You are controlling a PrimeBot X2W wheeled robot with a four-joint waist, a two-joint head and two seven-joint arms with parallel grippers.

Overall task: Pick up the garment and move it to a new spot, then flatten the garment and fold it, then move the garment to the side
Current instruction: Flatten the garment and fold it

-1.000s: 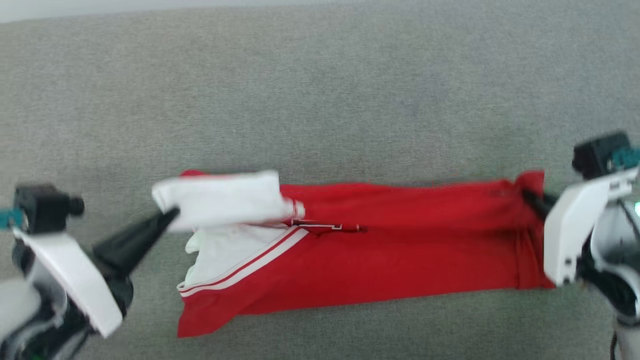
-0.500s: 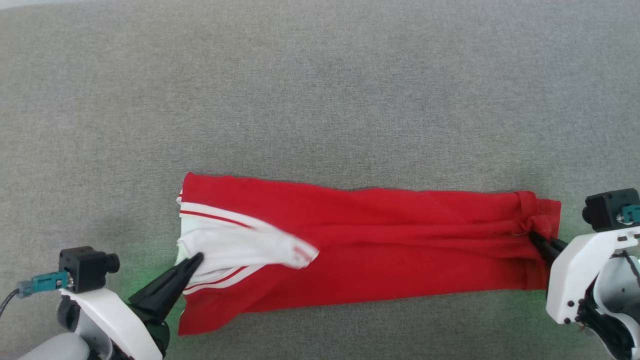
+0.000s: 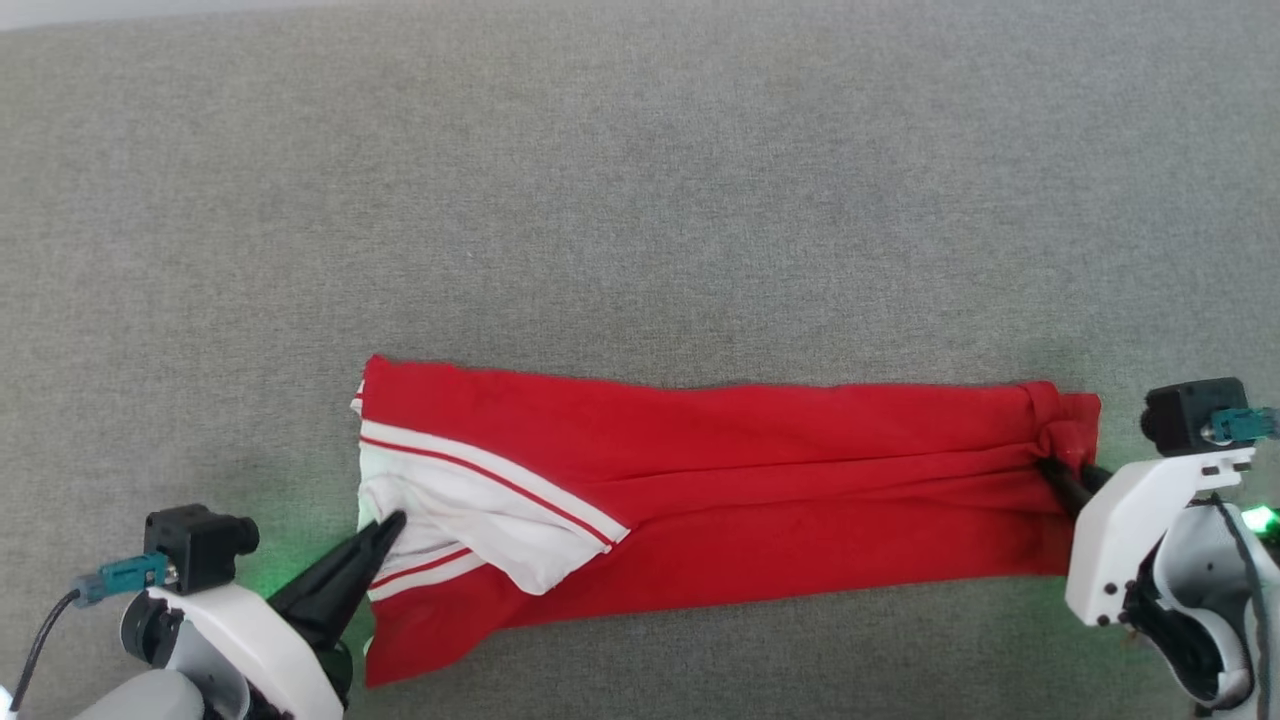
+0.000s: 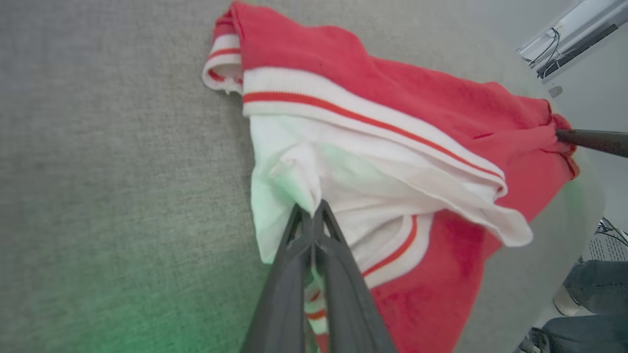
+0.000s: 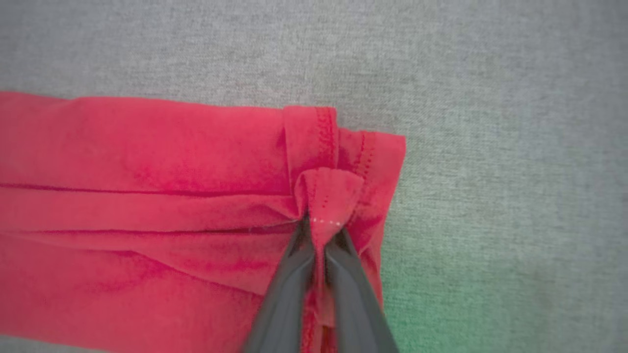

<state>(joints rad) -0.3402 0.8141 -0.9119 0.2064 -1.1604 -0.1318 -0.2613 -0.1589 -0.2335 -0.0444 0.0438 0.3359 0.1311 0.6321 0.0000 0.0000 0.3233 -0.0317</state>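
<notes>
The garment [image 3: 750, 480] is a red shirt with a white sleeve and red-and-white striped trim. It lies folded into a long strip across the grey surface. My left gripper [image 3: 395, 520] is at its left end, shut on a pinch of the white sleeve. The left wrist view shows the garment [image 4: 392, 98] with that gripper [image 4: 313, 208] closed on the sleeve cloth. My right gripper [image 3: 1050, 468] is at the right end, shut on a bunched bit of red hem. In the right wrist view the garment [image 5: 147, 162] puckers where that gripper [image 5: 319, 225] pinches it.
The grey fabric surface [image 3: 640, 200] stretches wide behind and around the strip. In the left wrist view, a person's legs in jeans [image 4: 584, 294] are at the lower right, beyond the surface's edge. A white fixture with cables [image 4: 569, 34] is at the upper right.
Both grippers have come toward me and lower, drawing the upper layer over. The white sleeve, lifted a second ago, now lies flat on the red cloth.
</notes>
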